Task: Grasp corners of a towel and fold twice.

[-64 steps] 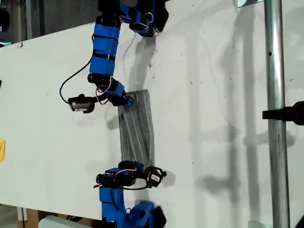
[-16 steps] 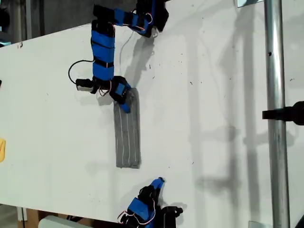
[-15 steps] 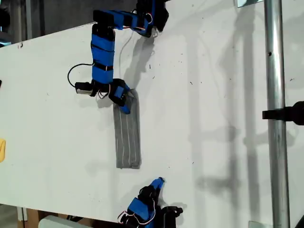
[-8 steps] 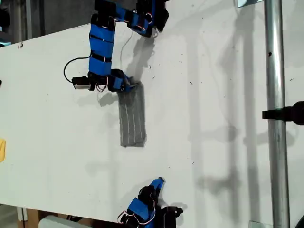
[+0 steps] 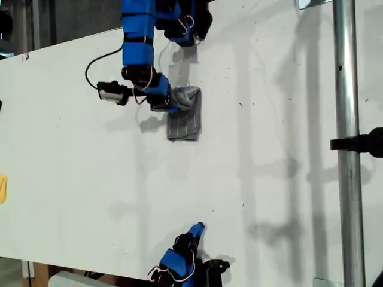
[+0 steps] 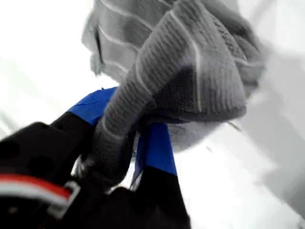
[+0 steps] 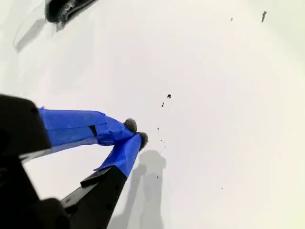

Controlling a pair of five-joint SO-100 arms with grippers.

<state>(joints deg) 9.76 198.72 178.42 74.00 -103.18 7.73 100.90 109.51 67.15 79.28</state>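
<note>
The first gripper (image 5: 173, 106) is clamped on the towel (image 5: 184, 121), a bunched grey ribbed knit in the exterior view's upper centre. The second gripper (image 7: 136, 132), tips together, hovers above the white tabletop (image 5: 269, 149).

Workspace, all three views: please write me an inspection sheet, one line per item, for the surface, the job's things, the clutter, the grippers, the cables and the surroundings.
Surface: white table, small dark specks.
Job's things: grey striped towel, bunched into a small bundle near the exterior view's top.
Clutter: yellow object at the exterior view's left edge.
Grippers: my first gripper shut on the towel; my second gripper shut, empty, fingers together above bare table.
Cables: black cable looping beside the upper arm.
Surroundings: metal pole at the exterior view's right.
</note>
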